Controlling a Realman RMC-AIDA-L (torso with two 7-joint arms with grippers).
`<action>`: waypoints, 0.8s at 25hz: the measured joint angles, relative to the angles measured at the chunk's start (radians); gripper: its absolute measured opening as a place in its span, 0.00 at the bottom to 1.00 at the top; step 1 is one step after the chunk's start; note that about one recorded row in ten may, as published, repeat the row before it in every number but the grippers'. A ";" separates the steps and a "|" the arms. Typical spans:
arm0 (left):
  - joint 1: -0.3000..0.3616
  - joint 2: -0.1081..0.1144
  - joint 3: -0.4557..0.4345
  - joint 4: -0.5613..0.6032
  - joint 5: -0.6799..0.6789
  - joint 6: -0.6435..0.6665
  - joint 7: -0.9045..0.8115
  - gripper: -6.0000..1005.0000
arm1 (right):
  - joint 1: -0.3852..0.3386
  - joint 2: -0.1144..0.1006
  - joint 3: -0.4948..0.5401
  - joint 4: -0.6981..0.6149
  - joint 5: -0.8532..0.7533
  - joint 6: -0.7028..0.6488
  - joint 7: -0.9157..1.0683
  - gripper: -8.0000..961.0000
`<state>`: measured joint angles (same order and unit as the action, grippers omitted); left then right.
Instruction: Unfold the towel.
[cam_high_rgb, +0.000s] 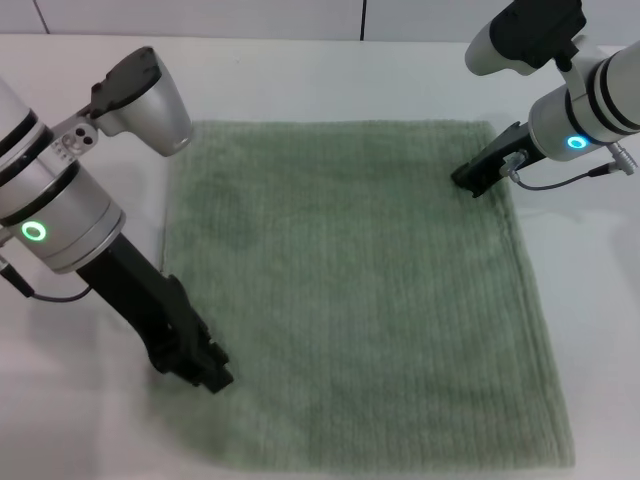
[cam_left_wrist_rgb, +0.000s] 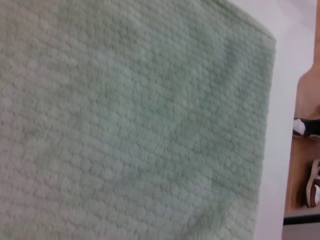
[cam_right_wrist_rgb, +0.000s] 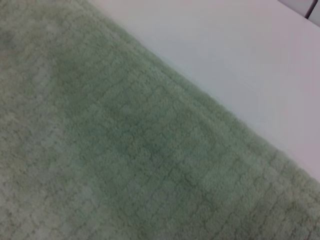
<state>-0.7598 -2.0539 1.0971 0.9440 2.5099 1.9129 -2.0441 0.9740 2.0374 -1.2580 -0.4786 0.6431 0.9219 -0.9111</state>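
Observation:
The sage-green towel (cam_high_rgb: 350, 290) lies spread out flat as one roughly square sheet on the white table (cam_high_rgb: 300, 80). My left gripper (cam_high_rgb: 208, 372) is down at the towel's near left edge, its tip on or just above the cloth. My right gripper (cam_high_rgb: 468, 183) is low at the towel's far right corner. The left wrist view is filled by the ribbed towel (cam_left_wrist_rgb: 130, 125) with two edges meeting at a corner showing. The right wrist view shows the towel (cam_right_wrist_rgb: 125, 165) and its edge against the table (cam_right_wrist_rgb: 225, 60). Neither wrist view shows its own gripper.
White table surface surrounds the towel on the far side, the left and the right. The towel's near edge runs close to the table's front edge. In the left wrist view, a wooden floor with shoes (cam_left_wrist_rgb: 310, 150) shows beyond the table edge.

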 joint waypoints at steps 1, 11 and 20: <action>0.002 -0.001 0.000 0.002 0.004 0.003 0.002 0.13 | 0.000 0.000 0.000 0.000 0.000 0.000 0.000 0.14; 0.032 -0.005 -0.149 0.117 -0.017 0.008 0.082 0.40 | 0.000 0.000 0.000 0.002 0.002 0.000 0.000 0.14; 0.078 -0.005 -0.341 0.158 -0.233 -0.070 0.192 0.44 | -0.001 0.000 0.000 0.002 0.003 -0.003 0.000 0.14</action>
<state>-0.6822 -2.0592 0.7561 1.1021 2.2768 1.8429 -1.8517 0.9732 2.0371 -1.2577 -0.4768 0.6457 0.9184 -0.9110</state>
